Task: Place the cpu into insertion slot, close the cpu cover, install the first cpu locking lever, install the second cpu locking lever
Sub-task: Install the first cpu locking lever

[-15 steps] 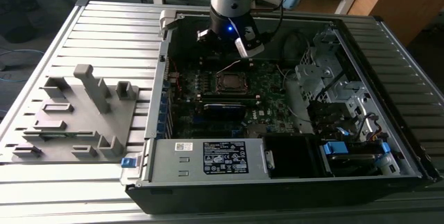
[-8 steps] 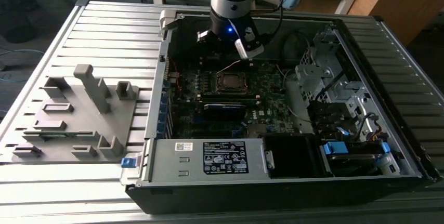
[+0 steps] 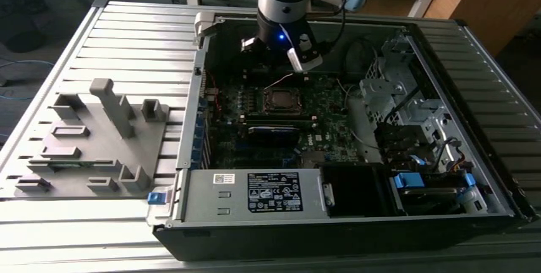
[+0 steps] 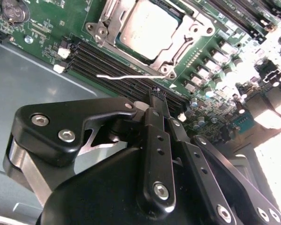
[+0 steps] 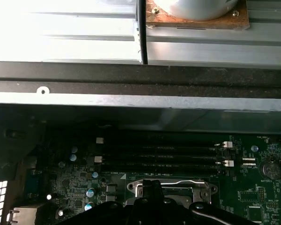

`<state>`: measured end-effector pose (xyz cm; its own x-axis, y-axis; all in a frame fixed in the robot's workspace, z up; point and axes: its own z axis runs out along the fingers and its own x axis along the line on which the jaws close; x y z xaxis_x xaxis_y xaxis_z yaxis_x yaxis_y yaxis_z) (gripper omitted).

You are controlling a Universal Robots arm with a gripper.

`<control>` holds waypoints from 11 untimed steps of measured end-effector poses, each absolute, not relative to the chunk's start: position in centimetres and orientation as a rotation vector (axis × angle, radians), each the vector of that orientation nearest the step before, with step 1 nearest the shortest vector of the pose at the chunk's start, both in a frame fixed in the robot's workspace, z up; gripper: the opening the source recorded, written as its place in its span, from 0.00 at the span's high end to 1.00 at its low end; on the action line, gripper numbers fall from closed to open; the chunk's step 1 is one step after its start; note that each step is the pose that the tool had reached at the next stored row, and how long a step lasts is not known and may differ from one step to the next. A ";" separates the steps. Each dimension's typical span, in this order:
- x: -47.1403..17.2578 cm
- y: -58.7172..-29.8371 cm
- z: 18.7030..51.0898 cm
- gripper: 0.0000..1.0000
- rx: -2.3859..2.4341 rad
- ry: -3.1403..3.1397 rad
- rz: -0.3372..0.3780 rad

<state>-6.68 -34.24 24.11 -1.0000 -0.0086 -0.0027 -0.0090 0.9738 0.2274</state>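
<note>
Closest to the lens in the exterior view is the slatted metal counter (image 3: 127, 38), which is also the biggest thing here. An open computer case (image 3: 338, 238) lies on its side on it, guts facing up. At 9 o'clock from the case there's a grey plastic fixture tray (image 3: 93, 140) with blocks and posts sticking up.

Inside the case, the power supply (image 3: 253, 194) with its label fills the 6 o'clock end, and the dark green motherboard (image 3: 245, 152) covers the floor from the middle up toward 12 o'clock. The arm (image 3: 286, 0) drops in from 12 o'clock with a small blue light glowing on it.

The pincer (image 4: 157, 93) hangs low over the board, right at the 12 o'clock side of the insertion slot (image 3: 282, 109). In the second wrist view its black fingers look pressed together at the tips, and I can't see anything caught between them. A row of long black memory slots (image 4: 112, 61) runs beside the socket.

The cpu cover (image 4: 108, 21) looks folded down flat, framing the cpu (image 4: 147, 28), which sits in the slot with its silvery face up. One thin wire locking lever (image 4: 126, 76) sticks out loose over the memory slots, just beside the fingertips. Can't tell if they touch it.
</note>
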 end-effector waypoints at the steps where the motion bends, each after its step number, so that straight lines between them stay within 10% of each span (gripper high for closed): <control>1: -6.6 -34.2 24.1 0.90 -0.014 3.119 0.359; 11: -6.5 -34.2 24.0 0.90 -0.014 3.119 0.360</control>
